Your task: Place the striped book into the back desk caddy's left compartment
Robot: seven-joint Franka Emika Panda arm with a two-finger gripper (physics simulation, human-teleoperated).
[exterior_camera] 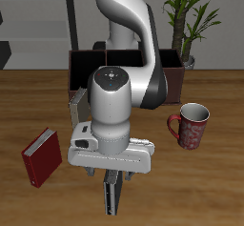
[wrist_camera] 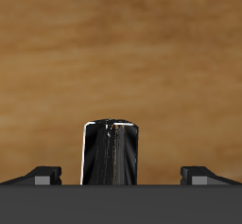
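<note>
Your gripper [exterior_camera: 113,180] is open around the striped book [exterior_camera: 113,194], which stands upright between the fingers, on the counter [exterior_camera: 214,187] near its front edge. In the wrist view the striped book [wrist_camera: 111,153] stands dark and glossy between the two fingertips [wrist_camera: 43,176], with only bare wood grain behind it.

Around you: a red book [exterior_camera: 42,156] lies tilted on the counter near the front, just beside the arm's wrist. A red patterned mug [exterior_camera: 193,125] stands upright on the opposite side, well apart from the gripper. A grey-beige book [exterior_camera: 76,99] peeks out behind the arm.

The back desk caddy [exterior_camera: 170,78] sits far back by the potted plant [exterior_camera: 189,20], and the arm hides part of it. You can see its left compartment from here.
</note>
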